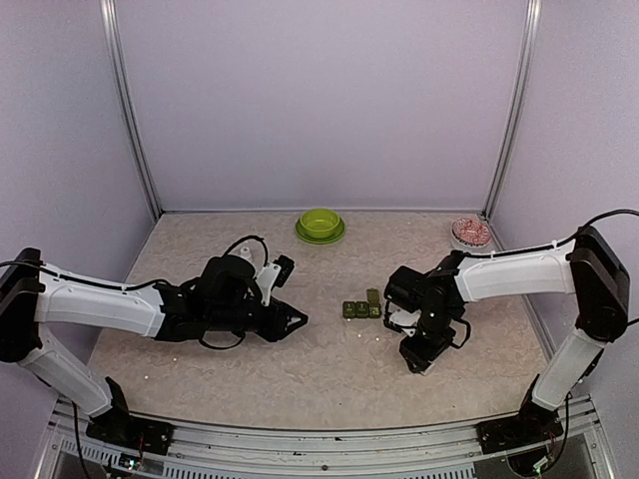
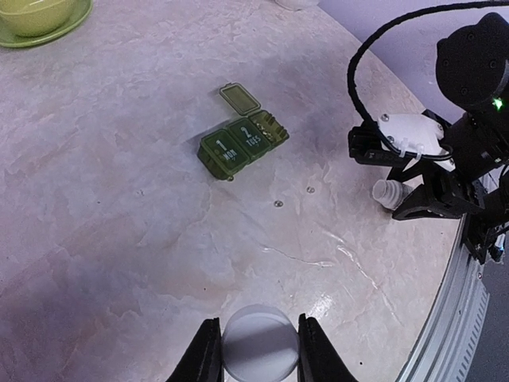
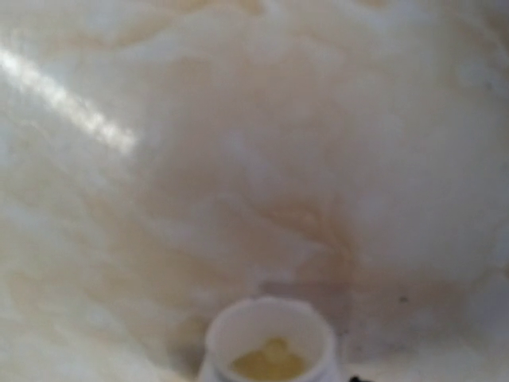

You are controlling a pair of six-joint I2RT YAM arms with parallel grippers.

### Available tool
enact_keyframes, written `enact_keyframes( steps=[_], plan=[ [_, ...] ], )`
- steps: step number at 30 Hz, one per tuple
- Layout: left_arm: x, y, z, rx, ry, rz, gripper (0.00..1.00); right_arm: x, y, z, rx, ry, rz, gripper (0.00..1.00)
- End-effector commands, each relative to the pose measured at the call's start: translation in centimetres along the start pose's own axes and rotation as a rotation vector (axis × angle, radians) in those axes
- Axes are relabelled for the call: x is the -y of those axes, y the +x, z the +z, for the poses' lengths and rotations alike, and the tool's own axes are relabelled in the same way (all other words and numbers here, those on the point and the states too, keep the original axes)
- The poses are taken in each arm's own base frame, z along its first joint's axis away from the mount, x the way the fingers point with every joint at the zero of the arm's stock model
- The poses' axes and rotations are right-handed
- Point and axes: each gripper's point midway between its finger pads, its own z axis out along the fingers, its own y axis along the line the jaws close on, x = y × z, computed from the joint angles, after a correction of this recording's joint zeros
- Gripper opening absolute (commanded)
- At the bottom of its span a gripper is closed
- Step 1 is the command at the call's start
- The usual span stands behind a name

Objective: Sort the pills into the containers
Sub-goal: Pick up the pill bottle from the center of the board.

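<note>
The dark green pill box (image 1: 361, 308) lies mid-table between the arms. In the left wrist view the pill box (image 2: 242, 142) has its far lid flipped up and two lids marked MON and TUES down. Three tiny whitish pills (image 2: 278, 204) lie on the table just in front of it. My left gripper (image 2: 260, 350) is shut on a flat white round cap (image 2: 260, 344), left of the box. My right gripper (image 1: 397, 321) is closing on a small white open bottle (image 2: 386, 192) right of the box. The right wrist view shows the bottle's mouth (image 3: 270, 338) with yellowish contents, blurred.
A lime green round bowl (image 1: 319, 226) stands at the back centre. A round white dish with pinkish contents (image 1: 470, 232) sits at the back right corner. Metal frame posts and pale walls enclose the marbled table (image 1: 220, 249).
</note>
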Motion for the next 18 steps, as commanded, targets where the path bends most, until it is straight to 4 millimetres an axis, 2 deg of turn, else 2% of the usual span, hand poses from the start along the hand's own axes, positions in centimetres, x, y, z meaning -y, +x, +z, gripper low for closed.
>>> enact_keyframes(
  steps=[1, 6, 11, 14, 18],
  plan=[
    [0.2, -1.0, -0.7, 0.038, 0.015, 0.004, 0.20, 0.0, 0.0, 0.4, -0.002, -0.010, 0.000, 0.45],
    [0.3, -1.5, -0.8, 0.043, 0.013, 0.006, 0.19, 0.0, -0.1, 0.6, -0.007, -0.002, -0.002, 0.32],
    [0.4, -1.7, -0.9, 0.049, 0.011, 0.005, 0.20, 0.0, -0.4, 0.3, 0.014, 0.007, -0.009, 0.29],
    [0.5, -1.9, -0.8, 0.053, 0.014, 0.002, 0.19, -0.3, -1.7, -1.0, 0.084, 0.024, -0.025, 0.28],
    [0.8, -2.3, -0.9, 0.058, 0.027, -0.003, 0.19, -0.6, -4.1, -3.9, 0.221, 0.049, -0.047, 0.29]
  ],
)
